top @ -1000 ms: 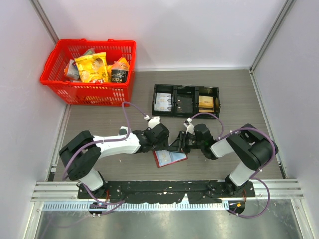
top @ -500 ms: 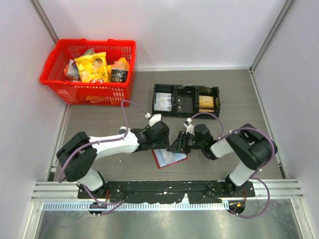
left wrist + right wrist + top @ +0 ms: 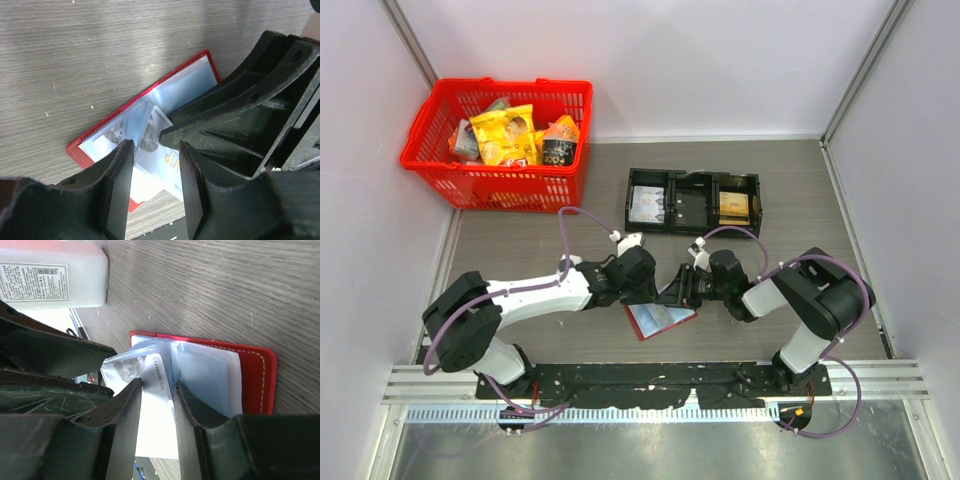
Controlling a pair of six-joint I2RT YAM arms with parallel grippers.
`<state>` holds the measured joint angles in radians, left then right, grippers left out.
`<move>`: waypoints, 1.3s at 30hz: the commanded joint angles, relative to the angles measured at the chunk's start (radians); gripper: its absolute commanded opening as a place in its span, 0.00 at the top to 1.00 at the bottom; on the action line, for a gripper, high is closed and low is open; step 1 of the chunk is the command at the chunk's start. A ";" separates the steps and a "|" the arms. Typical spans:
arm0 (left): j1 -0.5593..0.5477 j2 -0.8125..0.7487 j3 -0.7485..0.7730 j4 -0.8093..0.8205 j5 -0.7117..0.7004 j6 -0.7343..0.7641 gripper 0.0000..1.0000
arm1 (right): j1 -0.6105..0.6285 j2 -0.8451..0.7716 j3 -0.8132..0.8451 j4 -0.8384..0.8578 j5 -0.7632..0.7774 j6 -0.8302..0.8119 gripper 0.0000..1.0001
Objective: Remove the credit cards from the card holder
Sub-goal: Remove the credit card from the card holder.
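The red card holder (image 3: 660, 320) lies spread open on the table between both arms, its pale blue sleeves facing up. It also shows in the left wrist view (image 3: 80, 150) and the right wrist view (image 3: 255, 375). A whitish credit card (image 3: 160, 165) sticks partly out of a sleeve, and its printed number shows in the right wrist view (image 3: 159, 372). My left gripper (image 3: 642, 292) (image 3: 156, 195) hangs over the holder's left half, jaws apart, with the card showing in the gap. My right gripper (image 3: 682, 290) (image 3: 159, 430) is over the same card from the right, jaws apart.
A black three-compartment tray (image 3: 630, 200) stands behind the grippers, with cards in its compartments. A red basket (image 3: 500, 85) of snack packs sits at the back left. The right gripper's body (image 3: 250, 115) crowds the left wrist view. A white labelled block (image 3: 50, 275) sits close by.
My left arm's elbow has swung left and its gripper has shifted slightly over the holder. The holder's sleeves now look raised and brighter. My right arm has stayed put.
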<state>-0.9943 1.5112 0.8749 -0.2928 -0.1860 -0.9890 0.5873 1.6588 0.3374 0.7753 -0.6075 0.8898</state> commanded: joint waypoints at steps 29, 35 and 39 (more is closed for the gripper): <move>-0.066 -0.134 -0.060 0.033 -0.055 -0.167 0.18 | -0.017 0.007 -0.041 -0.007 0.052 0.018 0.66; -0.066 -0.163 -0.158 0.119 -0.058 -0.257 0.29 | -0.017 0.009 -0.040 -0.008 0.048 0.014 0.66; -0.064 -0.128 -0.168 0.162 -0.027 -0.266 0.41 | -0.017 0.009 -0.040 -0.001 0.038 0.015 0.66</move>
<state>-1.0584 1.3716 0.7109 -0.2314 -0.2127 -1.2087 0.5739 1.6730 0.3099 0.8268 -0.6037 0.9241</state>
